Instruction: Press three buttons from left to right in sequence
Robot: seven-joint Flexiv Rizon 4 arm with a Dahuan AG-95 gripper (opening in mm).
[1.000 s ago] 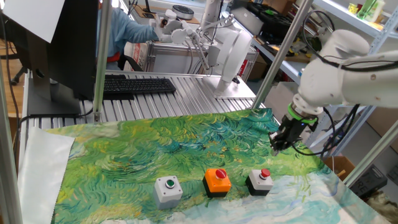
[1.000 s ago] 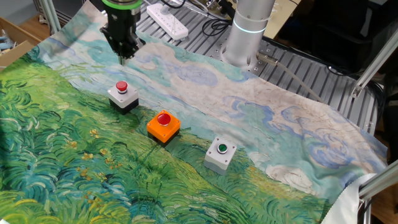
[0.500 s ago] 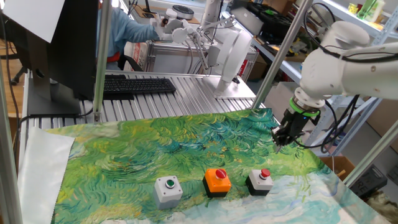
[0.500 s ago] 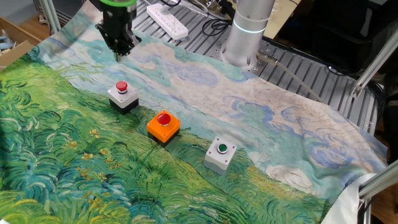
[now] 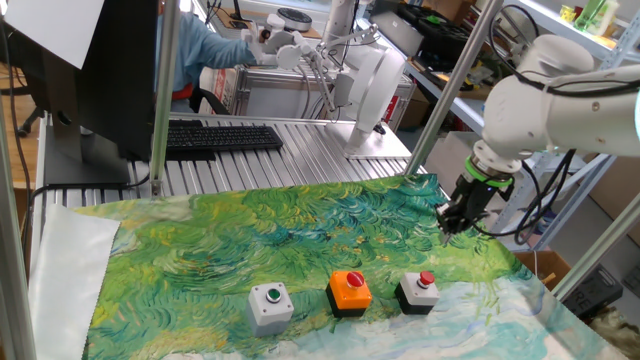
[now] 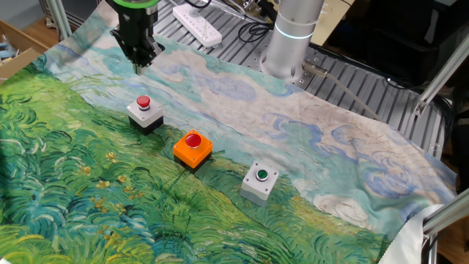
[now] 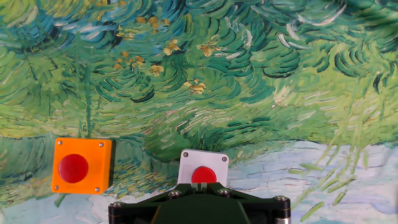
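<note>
Three button boxes stand in a row near the cloth's front edge: light grey with a green cap [image 5: 270,303], orange with a red cap [image 5: 350,290], and white with a black base and a small red cap [image 5: 417,290]. They also show in the other fixed view: white [image 6: 145,112], orange [image 6: 193,147], grey [image 6: 259,180]. My gripper [image 5: 446,228] hangs in the air behind and to the right of the white box, its tips [image 6: 139,62] pointing down and pressed together. In the hand view the gripper [image 7: 199,184] sits just below the white box's red cap [image 7: 203,175], with the orange box [image 7: 81,166] at the left.
A painted green-and-blue cloth [image 5: 250,240] covers the table. Behind it lie a black keyboard [image 5: 215,137] and a white device [image 5: 365,85]. Metal frame posts [image 5: 160,100] stand at the sides. The arm's white base [image 6: 289,37] and a power strip [image 6: 199,23] are at the cloth's far edge.
The gripper has shifted a little up and away from the white box over the last second. The three boxes have not moved.
</note>
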